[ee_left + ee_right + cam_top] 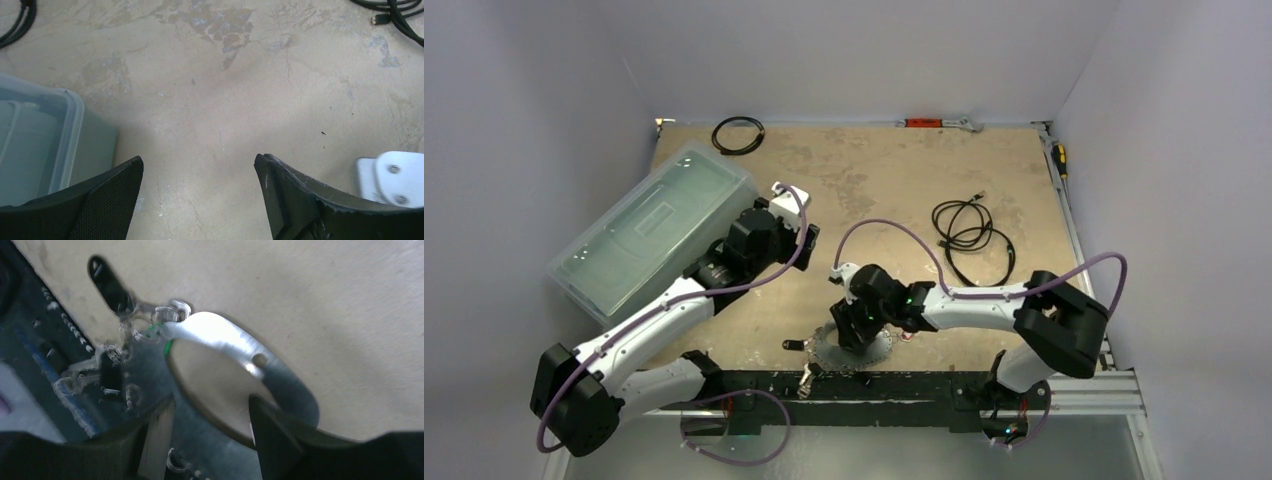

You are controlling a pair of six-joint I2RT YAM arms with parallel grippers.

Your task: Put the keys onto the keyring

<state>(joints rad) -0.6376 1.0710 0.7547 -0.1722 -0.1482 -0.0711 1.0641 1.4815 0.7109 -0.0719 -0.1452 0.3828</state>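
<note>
Right claw (209,403) gapes open over shiny flat keyring (220,335); left claw (197,160) open too.

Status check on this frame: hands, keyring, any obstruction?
Left hand open and empty beside the plastic bin. Right hand open, low over the keyring. Keys bunched at its rim; threaded or not, cannot tell. No obstruction seen.

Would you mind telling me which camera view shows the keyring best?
The right wrist view: the keyring lies close up, its shiny band plain to see. The top view shows it small and partly covered; the left wrist view shows none of it.
</note>
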